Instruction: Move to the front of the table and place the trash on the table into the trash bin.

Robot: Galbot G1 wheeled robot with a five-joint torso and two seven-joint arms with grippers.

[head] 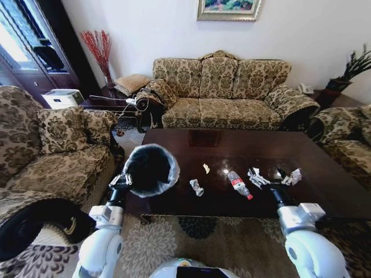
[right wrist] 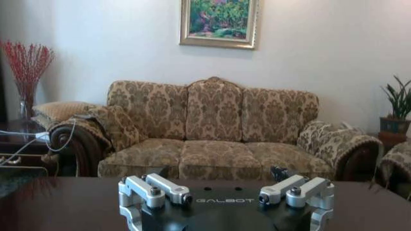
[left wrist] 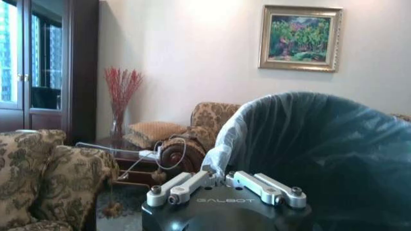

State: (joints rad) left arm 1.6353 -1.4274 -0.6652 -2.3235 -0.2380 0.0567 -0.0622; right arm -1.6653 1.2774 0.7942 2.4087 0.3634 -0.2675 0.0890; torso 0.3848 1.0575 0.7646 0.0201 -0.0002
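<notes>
Left gripper (head: 123, 180) clamps the trash bin (head: 152, 169) at the table (head: 324, 179) edge; right gripper (head: 272, 184) spread wide above it.

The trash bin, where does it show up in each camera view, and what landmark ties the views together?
Head view: the trash bin sits left of centre, held up by the left gripper at the table's left end.
Left wrist view: it covers the right half, beyond the gripper.
Right wrist view: not in it.
Shared landmark: the framed painting on the wall.
</notes>
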